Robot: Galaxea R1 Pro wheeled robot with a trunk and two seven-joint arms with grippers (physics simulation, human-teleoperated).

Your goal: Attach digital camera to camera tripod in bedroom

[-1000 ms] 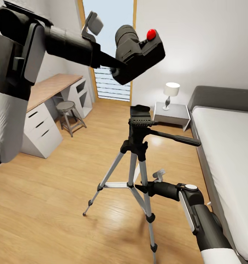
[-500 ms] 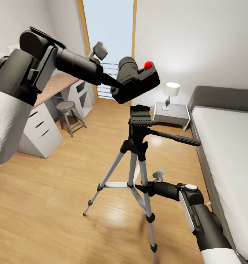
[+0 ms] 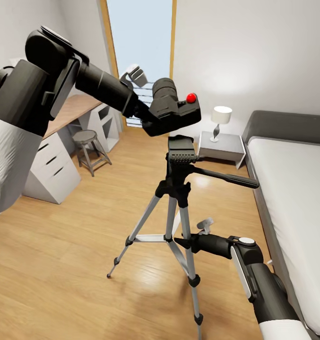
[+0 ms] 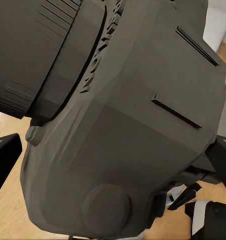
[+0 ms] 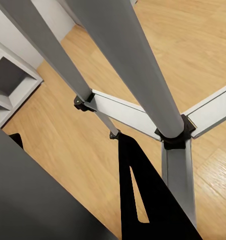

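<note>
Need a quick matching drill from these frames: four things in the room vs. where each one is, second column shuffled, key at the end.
Things:
1. digital camera
2. right gripper
3. lamp
4. stool

Places:
A. on the nightstand beside the bed
B. held in the left gripper, just above the camera tripod head
C. on the floor by the desk
D. low, at a tripod leg

Pairs: 1-B, 2-D, 3-A, 4-C

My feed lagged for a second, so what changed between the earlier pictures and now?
The left end effector lowered the digital camera toward the camera tripod head and levelled it; it hangs just above the mount, not seated. The tripod and right end effector, at a leg, stayed put.
</note>
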